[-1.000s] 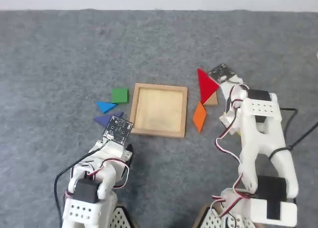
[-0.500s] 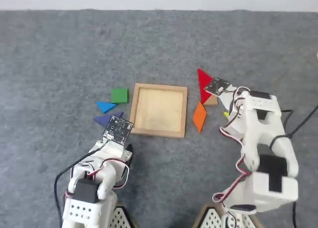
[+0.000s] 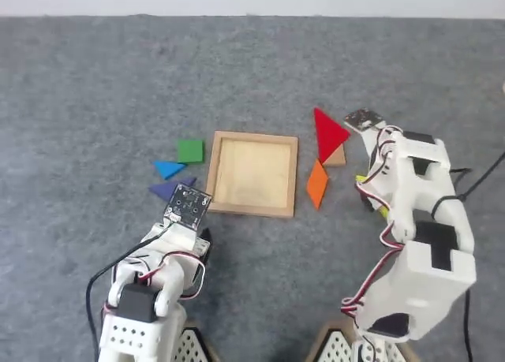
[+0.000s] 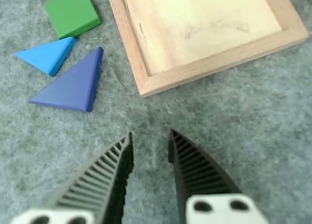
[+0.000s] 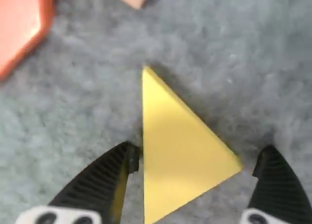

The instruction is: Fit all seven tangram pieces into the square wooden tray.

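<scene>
One yellow triangle [image 5: 175, 151] lies flat between the fingers of the right gripper [image 5: 197, 158], spread wide apart.

1 square wooden tray [image 3: 212, 173]. 7 tangram pieces: 1 green square [image 3: 190, 151], 1 orange parallelogram [image 3: 316, 184], 5 triangles: red triangle [image 3: 327, 133], tan triangle [image 3: 338, 158], yellow triangle [image 5: 180, 160], light blue triangle [image 3: 167, 169], dark blue triangle [image 3: 164, 190]. 3 at the tray's 9 o'clock, 4 at 3 o'clock.
</scene>
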You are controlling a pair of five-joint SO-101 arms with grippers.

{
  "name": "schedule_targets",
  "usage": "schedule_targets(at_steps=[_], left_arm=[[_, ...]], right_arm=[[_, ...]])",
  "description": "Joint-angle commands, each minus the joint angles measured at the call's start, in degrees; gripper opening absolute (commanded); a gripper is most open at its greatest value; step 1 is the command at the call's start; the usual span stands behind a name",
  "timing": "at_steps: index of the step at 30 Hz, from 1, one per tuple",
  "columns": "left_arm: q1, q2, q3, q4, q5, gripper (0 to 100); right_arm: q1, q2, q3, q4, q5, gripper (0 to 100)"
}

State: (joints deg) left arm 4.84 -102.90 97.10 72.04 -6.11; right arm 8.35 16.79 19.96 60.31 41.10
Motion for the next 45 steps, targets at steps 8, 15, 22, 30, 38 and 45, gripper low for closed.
schedule_targets(at_steps=[8, 15, 22, 30, 38, 45], left_arm=[[-0.4, -1.0, -0.7, 0.2, 0.5, 12], [-0.4, -1.0, -0.7, 0.2, 0.5, 12], [-0.4, -1.0, -0.7, 0.2, 0.5, 12], [-0.4, -1.0, -0.7, 0.2, 0.5, 12], [-0.4, -1.0, -0.7, 0.2, 0.5, 12], [-0.4, -1.0, -0.7, 0.2, 0.5, 12]], right_arm=[[4.4, 0.7, -3.6, 0.7, -3.7, 35.6], [2.6, 0.7, -3.7, 0.4, -2.8, 17.1], [2.2, 0.7, -3.7, 0.4, -3.0, 15.4], [0.4, -2.3, -5.5, 0.9, -10.2, 15.5], [-4.6, -11.0, -7.8, 6.5, -16.4, 15.5], [-11.1, -12.2, -18.7, 16.6, -24.7, 15.4]])
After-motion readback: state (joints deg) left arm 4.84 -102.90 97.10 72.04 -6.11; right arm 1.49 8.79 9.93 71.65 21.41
